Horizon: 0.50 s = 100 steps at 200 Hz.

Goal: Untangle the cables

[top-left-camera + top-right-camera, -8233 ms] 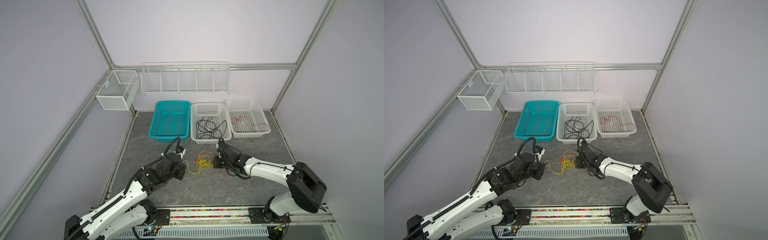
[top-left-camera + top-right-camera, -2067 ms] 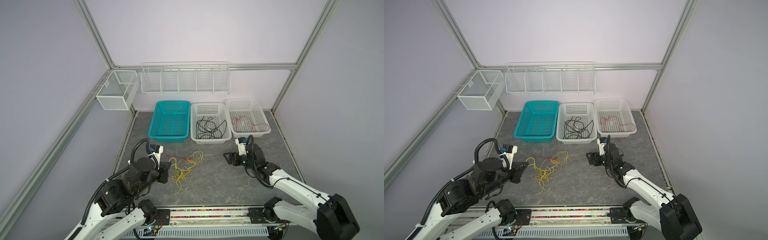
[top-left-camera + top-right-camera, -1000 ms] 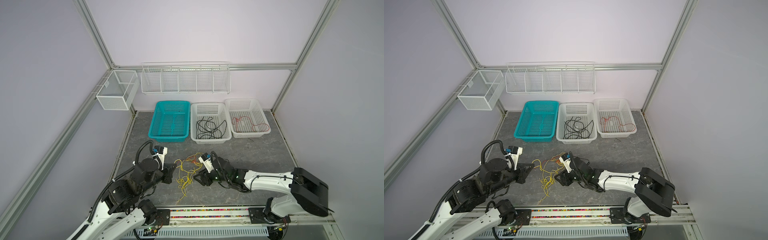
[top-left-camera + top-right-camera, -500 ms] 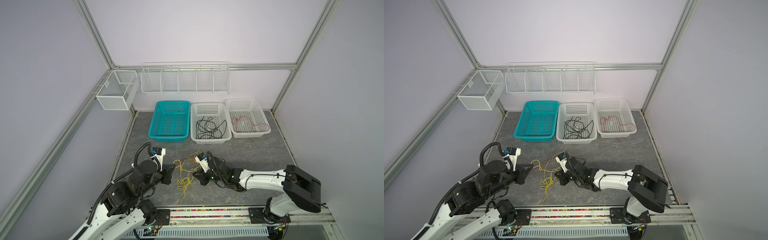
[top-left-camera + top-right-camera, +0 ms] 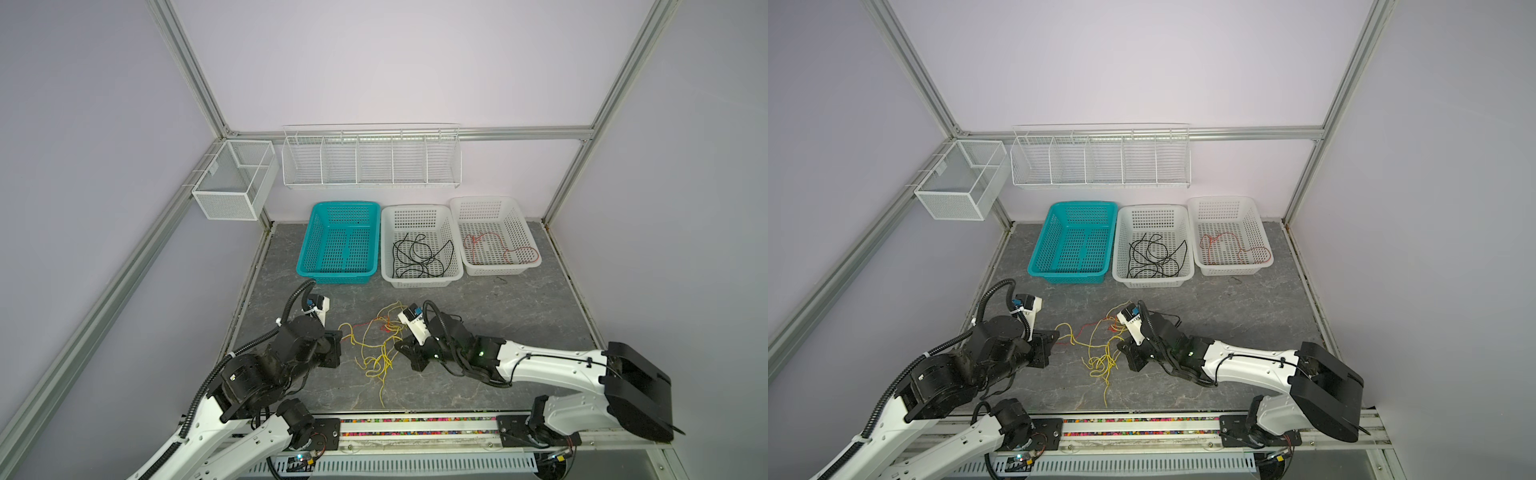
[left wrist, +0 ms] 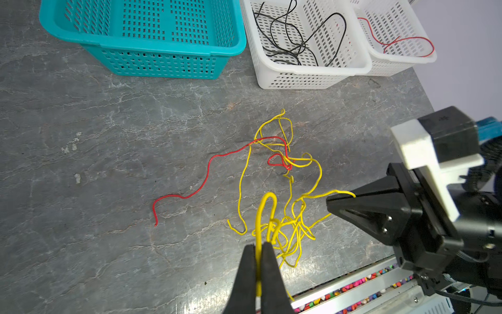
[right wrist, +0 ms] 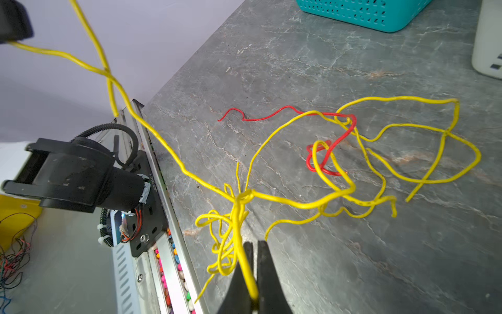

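- Spreading under everything is the grey marbled table (image 5: 519,316), with three baskets in a row along its far edge.
- At the left of that row stands a teal basket (image 5: 332,273). A middle white basket (image 5: 419,279) holds coiled black cables (image 5: 415,259), and a right white basket (image 5: 496,269) holds a basket red cable (image 6: 407,38).
- Left gripper (image 6: 258,248): its fingers are pressed together on the yellow cables (image 6: 288,225). One strand runs up between the two fingers and arches out past the tips as a narrow loop. It then drops back into the tangle just beyond.
- Right gripper (image 7: 254,246): its fingers are closed on another yellow strand. That strand lies in the slit between them and leads straight from the tips to a tight knot close ahead.
- In both top views the yellow tangle sits on the near half of the table between the two grippers. Part of it is lifted, and one tail trails toward the near edge.
- Loose red cable (image 6: 209,163): it lies on the table with one end free, clear of both grippers. The other end is looped through the yellow strands on the far side of the tangle.
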{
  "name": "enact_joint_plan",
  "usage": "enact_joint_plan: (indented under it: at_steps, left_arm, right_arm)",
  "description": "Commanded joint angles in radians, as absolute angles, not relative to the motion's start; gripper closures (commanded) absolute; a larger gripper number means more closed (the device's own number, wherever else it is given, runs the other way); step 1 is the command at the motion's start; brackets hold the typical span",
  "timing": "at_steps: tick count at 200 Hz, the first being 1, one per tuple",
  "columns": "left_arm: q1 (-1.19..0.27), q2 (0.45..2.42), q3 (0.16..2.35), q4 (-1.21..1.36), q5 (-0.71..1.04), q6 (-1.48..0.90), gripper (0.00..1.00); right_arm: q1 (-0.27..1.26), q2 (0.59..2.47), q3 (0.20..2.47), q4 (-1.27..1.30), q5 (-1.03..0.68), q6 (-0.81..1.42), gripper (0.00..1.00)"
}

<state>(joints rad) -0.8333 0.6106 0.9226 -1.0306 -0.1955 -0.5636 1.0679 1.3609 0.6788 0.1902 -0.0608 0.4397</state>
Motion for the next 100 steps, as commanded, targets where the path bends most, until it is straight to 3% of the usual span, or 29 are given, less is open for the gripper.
enact_joint_plan:
  at_steps: [1,64,100]
  left_arm:
    - [-0.834,0.570,0.968,-1.047,-0.133,-0.542,1.00]
    - [-0.833,0.606,0.957,-1.008,0.186,-0.514,1.00]
    - [-0.834,0.639,0.944,-1.009,0.237,-0.511,1.00]
  right_arm:
    - [1.017,1.352,0.651,0.147,-0.042,0.434,0.94]
    - [0.924,1.366,0.734,0.077,-0.099,0.437,0.94]
    - [0.902,1.406,0.793,0.064,-0.150,0.449,0.94]
